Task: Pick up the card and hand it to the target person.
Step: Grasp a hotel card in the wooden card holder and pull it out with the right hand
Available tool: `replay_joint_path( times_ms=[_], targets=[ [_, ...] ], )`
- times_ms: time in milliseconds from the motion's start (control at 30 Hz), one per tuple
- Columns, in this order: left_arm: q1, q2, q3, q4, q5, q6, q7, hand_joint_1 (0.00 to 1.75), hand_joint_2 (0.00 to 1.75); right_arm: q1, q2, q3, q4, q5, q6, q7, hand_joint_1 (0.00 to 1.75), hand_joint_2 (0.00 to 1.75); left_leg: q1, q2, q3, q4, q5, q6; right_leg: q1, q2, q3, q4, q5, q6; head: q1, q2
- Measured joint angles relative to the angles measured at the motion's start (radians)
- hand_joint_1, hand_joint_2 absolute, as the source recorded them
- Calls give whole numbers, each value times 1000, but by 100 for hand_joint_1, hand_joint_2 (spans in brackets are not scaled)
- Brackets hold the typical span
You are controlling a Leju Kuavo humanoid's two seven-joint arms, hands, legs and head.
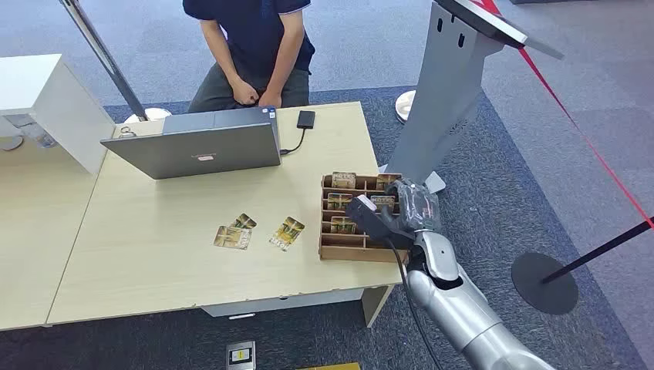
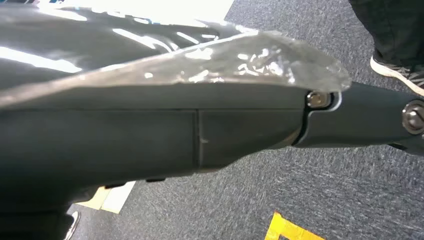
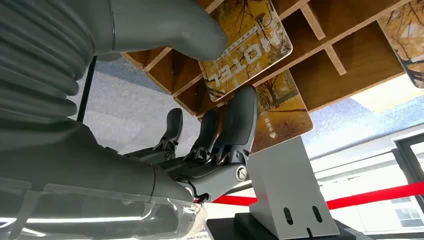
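Right arm: silver, enters from the near right, reaching over the desk's [image 1: 154, 262] near right corner. Right hand [image 1: 393, 212]: over the wooden sorting box [image 1: 339, 248]; thumb [image 3: 165, 27] on the face of a yellow HOTEL card [image 3: 247, 47], a dark finger [image 3: 240, 120] beneath it, so the card is pinched while standing in a compartment on the box's right side. Further cards stand upright in neighbouring compartments.

Left hand: cannot tell whether open or closed; the left wrist view looks along a dark body part over grey carpet.

Loose cards [image 1: 287, 233]: three lie flat near the desk's middle, left of the box, well apart from it.

Laptop [image 1: 197, 142]: grey, open, lid back facing the robot, toward the far edge. Black device [image 1: 306, 119] at the far edge, cabled to the laptop.

Person [image 1: 251, 46]: dark shirt, seated just beyond the far edge, hands together.

Grey kiosk stand [image 1: 439, 100]: on the floor right of the desk; red barrier tape [image 1: 571, 123] beyond it
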Motion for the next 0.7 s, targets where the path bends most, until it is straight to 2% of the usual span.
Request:
replay_joint_path(
  times_ms=[200,333,567,700],
  targets=[
    [0,0,0,0,0,-1,-2,0,0,1,1,0,0,0,1,0,77,175,0,0,0,0,0,0,0,0,0,0,0,0,0,0],
    [0,0,0,0,0,-1,-2,0,0,3,2,0,1,0,1,0,82,175,0,0,0,0,0,0,0,0,0,0,0,0,0,0],
    [0,0,0,0,0,-1,-4,0,0,4,5,0,1,13,1,2,101,175,0,0,0,0,0,0,0,0,0,0,0,0,0,0],
    [0,0,0,0,0,-1,-6,0,0,4,9,0,1,43,2,9,130,175,0,0,0,0,0,0,0,0,0,0,0,0,0,0]
  ],
)
